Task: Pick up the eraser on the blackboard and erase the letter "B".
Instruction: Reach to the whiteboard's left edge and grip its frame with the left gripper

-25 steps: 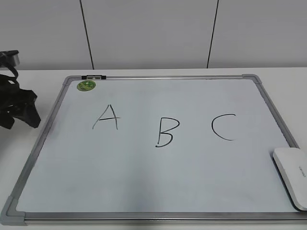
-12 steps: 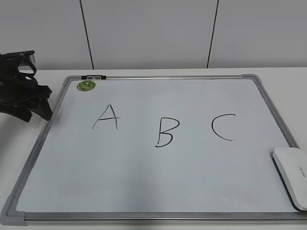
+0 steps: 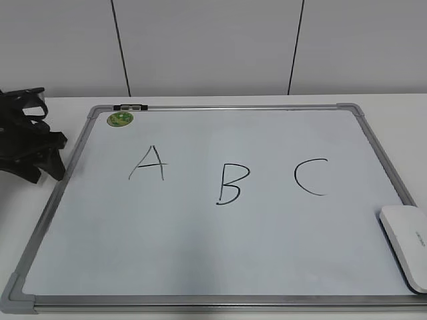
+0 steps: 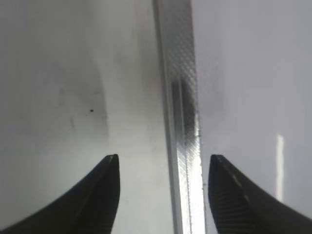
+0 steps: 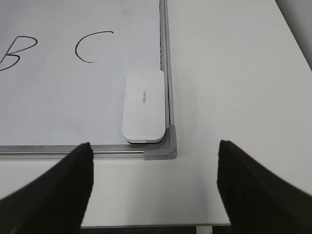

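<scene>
The blackboard (image 3: 220,220) is a white board with a grey frame lying flat on the table. The black letter "B" (image 3: 231,184) is at its middle, and it also shows in the right wrist view (image 5: 14,53). The white eraser (image 3: 408,244) lies in the board's near right corner, and shows in the right wrist view (image 5: 143,107). My left gripper (image 3: 40,157) is open and empty over the board's left frame edge (image 4: 181,146); its jaws (image 4: 163,168) straddle the frame. My right gripper (image 5: 155,161) is open and empty, over bare table just in front of the eraser's corner.
A black "A" (image 3: 148,164) and a black "C" (image 3: 310,177) flank the "B". A round green sticker (image 3: 120,119) is at the board's far left corner. A white panelled wall stands behind the table. The table's near edge shows in the right wrist view (image 5: 156,225).
My left gripper rose and moved right toward the board's left edge, then dropped back slightly left and lower. The board, letters and eraser have not moved.
</scene>
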Controlling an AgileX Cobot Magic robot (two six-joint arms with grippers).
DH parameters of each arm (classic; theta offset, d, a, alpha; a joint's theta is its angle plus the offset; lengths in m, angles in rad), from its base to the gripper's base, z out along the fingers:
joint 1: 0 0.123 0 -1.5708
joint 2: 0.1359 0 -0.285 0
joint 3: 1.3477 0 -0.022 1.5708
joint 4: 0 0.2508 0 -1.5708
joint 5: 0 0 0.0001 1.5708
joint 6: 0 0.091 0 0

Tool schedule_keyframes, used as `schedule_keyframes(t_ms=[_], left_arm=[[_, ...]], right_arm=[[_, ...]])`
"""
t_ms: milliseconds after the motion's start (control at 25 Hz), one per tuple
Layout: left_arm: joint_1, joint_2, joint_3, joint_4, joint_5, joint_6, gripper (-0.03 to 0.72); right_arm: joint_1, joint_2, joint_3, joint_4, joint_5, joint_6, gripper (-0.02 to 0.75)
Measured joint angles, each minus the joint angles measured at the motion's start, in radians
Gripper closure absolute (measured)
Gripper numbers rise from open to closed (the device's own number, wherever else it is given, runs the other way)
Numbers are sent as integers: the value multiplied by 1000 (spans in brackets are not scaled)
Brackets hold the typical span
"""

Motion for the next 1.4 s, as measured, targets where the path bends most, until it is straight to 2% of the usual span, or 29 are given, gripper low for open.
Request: schedule_keyframes(t_ms=[1160, 1400], left_arm=[[0, 46, -2, -27, -18, 14, 340], [0, 46, -2, -33, -18, 16, 444]], right_arm=[[0, 0, 0, 0, 0, 0, 151], [0, 0, 0, 0, 0, 0, 151]])
